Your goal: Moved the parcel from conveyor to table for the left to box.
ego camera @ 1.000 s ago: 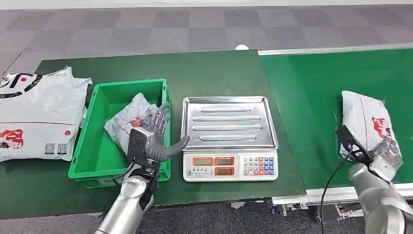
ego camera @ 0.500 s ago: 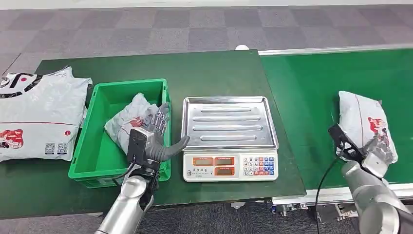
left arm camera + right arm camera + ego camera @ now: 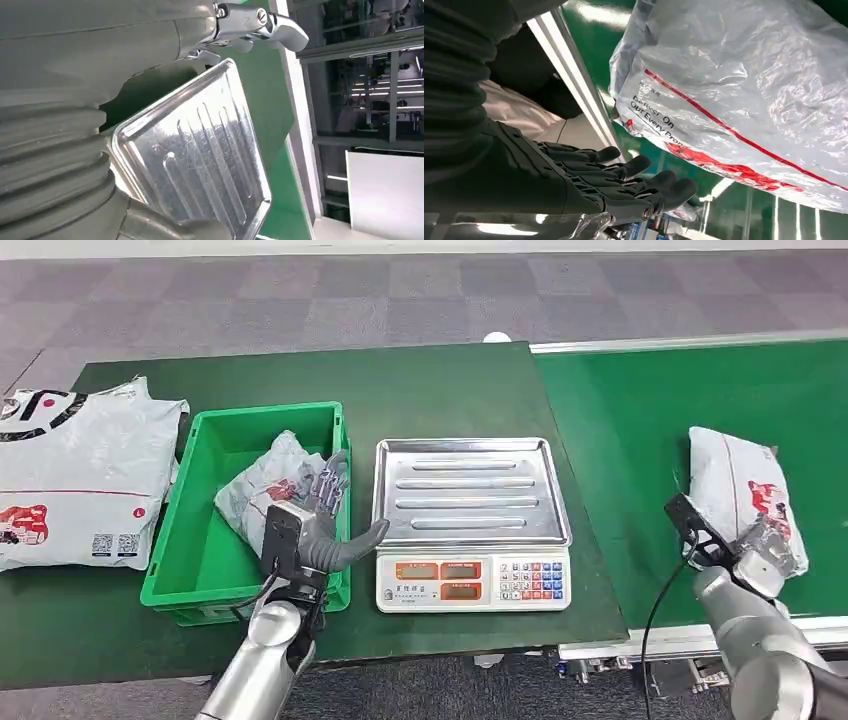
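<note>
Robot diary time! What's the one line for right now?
right hand: open beside parcel on conveyor | left hand: open over green bin | scale tray: bare | parcel not yet moved

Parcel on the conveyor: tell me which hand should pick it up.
Right. The right hand is already at the parcel on the conveyor, fingers spread beside it. The left hand hovers over the green bin.

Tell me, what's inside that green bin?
A crumpled grey parcel lies in the green bin. The left hand covers the parcel's near edge, so anything beneath is hidden.
</note>
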### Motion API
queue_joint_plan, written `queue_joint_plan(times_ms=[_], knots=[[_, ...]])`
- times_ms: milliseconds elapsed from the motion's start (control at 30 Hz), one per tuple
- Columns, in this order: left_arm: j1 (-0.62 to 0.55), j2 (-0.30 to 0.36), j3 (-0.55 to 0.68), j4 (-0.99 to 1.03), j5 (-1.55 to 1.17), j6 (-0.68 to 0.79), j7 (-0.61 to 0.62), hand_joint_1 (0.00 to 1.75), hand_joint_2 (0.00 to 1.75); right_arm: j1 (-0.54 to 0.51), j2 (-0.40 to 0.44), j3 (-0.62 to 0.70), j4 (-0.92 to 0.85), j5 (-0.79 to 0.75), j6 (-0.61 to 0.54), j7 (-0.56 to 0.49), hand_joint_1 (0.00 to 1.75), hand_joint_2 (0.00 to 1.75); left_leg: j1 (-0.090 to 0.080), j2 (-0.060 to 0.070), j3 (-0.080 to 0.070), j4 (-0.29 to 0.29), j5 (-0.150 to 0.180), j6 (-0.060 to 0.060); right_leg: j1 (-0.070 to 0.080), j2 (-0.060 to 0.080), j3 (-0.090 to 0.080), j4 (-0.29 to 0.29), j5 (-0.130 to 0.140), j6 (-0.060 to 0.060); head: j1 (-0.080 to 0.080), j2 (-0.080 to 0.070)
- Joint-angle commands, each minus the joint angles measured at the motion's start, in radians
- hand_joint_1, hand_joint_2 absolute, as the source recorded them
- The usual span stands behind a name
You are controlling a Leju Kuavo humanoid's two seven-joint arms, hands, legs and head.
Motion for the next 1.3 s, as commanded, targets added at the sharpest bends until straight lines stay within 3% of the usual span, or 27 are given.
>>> queue_joint_plan(times_ms=[33, 1300], knots=[[-0.018, 0.023, 0.029, 0.031, -0.001, -0.003, 0.0, 0.0, 1.75, -0.036, 0.019, 0.001, 0.065, -0.01, 0.002, 0.006, 0.0, 1.75, 0.001, 0.004, 0.004, -0.001, -0.001, -0.001, 0.001, 0.004, 0.003, -0.002, 0.0, -0.001, 0.0, 0.0], [-0.015, 0.025, 0.029, 0.02, 0.0, -0.005, -0.002, 0.0, 1.75, -0.044, 0.007, -0.026, 0.063, -0.024, 0.003, -0.018, 0.0, 1.75, 0.001, 0.004, 0.006, -0.002, -0.002, -0.001, 0.001, 0.005, 0.005, -0.002, 0.0, -0.001, 0.0, 0.0]])
